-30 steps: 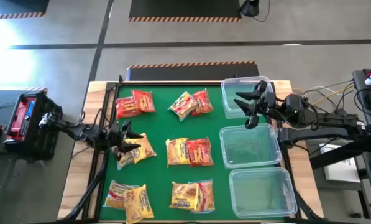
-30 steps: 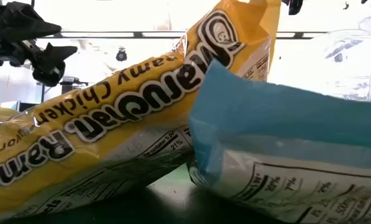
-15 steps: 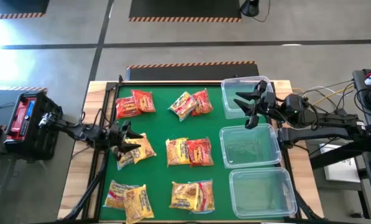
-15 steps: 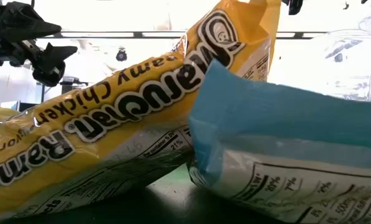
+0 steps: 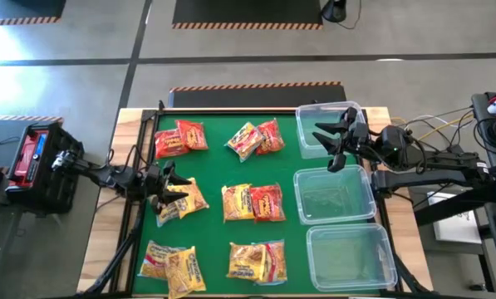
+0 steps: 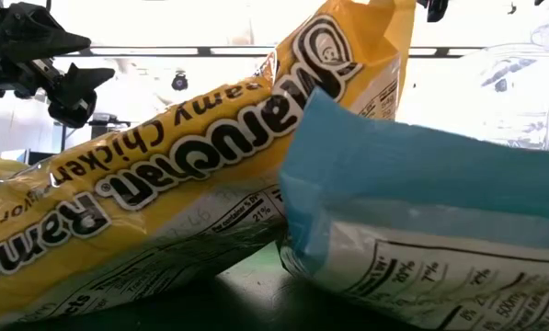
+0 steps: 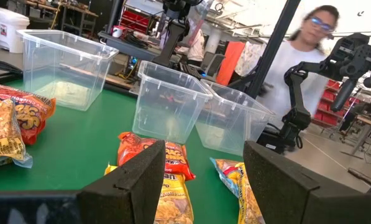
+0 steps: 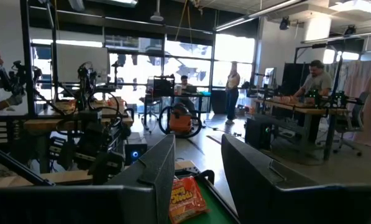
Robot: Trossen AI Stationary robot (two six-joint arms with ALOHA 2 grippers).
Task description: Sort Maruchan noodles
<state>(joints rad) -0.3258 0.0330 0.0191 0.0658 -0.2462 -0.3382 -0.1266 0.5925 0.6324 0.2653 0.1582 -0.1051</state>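
**While both arms were held apart, the packets were left on the mat**

While the left gripper [image 5: 166, 188] was held low with fingers apart and nothing clasped, a yellow Maruchan packet [image 5: 184, 198] lay directly beneath it, further Maruchan noodles [image 5: 252, 203] being scattered beyond on the green mat [image 5: 214, 170]. The right gripper [image 5: 331, 138], its fingers parted and empty, was poised over the farthest clear bin [image 5: 307, 126].
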